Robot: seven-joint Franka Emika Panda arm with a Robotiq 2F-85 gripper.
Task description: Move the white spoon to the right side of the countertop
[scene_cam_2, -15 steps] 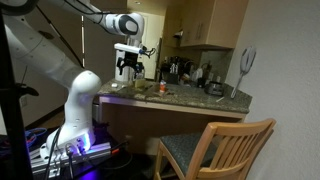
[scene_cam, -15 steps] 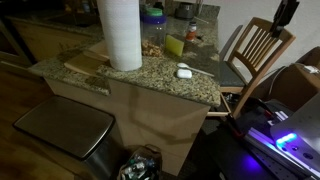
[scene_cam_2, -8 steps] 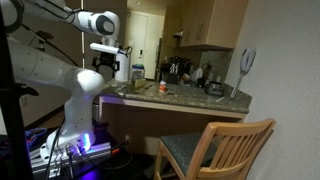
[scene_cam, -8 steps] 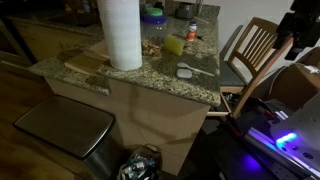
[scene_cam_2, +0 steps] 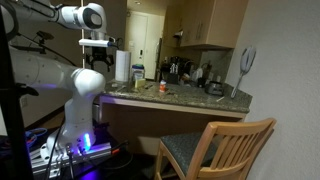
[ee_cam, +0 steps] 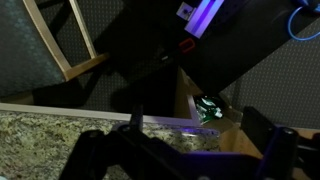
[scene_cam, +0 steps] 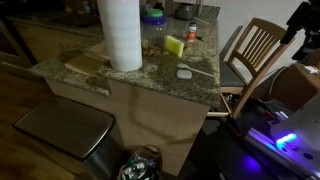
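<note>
The white spoon (scene_cam: 185,72) lies on the speckled granite countertop (scene_cam: 150,78), near the edge by the wooden chair. My gripper (scene_cam_2: 97,58) hangs off to the side of the countertop (scene_cam_2: 190,103), well away from the spoon. In the wrist view my gripper (ee_cam: 180,160) is open and empty, its dark fingers spread over a strip of the countertop (ee_cam: 50,140) and the floor beyond. The spoon is too small to make out in that exterior view and does not show in the wrist view.
A tall paper-towel roll (scene_cam: 120,35) stands beside a wooden cutting board (scene_cam: 85,62). A yellow-green sponge (scene_cam: 174,45) and jars sit behind the spoon. A wooden chair (scene_cam: 255,50) stands by the counter, and a metal bin (scene_cam: 60,128) sits below.
My arm has swung away from above the countertop toward the robot's base. The spoon stays on the counter in about the same spot.
</note>
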